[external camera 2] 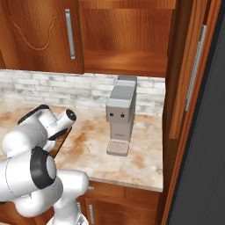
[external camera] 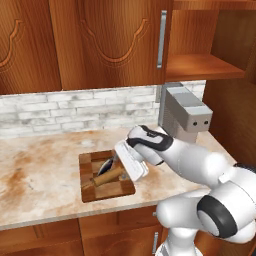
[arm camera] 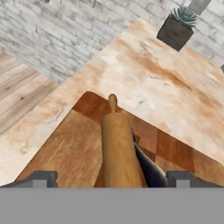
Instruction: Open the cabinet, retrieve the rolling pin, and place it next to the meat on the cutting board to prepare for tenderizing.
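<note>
- Tan wood: the rolling pin (arm camera: 119,146) lies flat on the cutting board (arm camera: 65,148), running lengthwise up the hand view between the two fingertips (arm camera: 41,179), which stand wide apart with neither touching it.
- In the left base view the rolling pin (external camera: 107,176) lies at a slant across the cutting board (external camera: 125,189), its lower end toward the board's front left.
- The meat (arm camera: 148,166), dark and silvery, lies right alongside the rolling pin on the board; whether the two touch I cannot tell.
- From the left base view the meat (external camera: 106,165) shows as a slim dark shape just behind the pin, its far end under the hand.
- The gripper (external camera: 120,167) hangs low over the board's right half, jaws spread and empty.
- The cutting board sits on the marbled beige tabletop (external camera: 40,170), near its front edge.
- The cabinet (external camera: 202,47) stands open, its wooden shelf bare; its door (external camera 2: 193,70) is swung out, edge-on in the right base view.
- A grey coffee machine (external camera 2: 121,116) stands on the tabletop below the open cabinet, against the brick backsplash (external camera: 75,110).
- A small potted plant (arm camera: 178,27) sits at the far end of the tabletop in the hand view.
</note>
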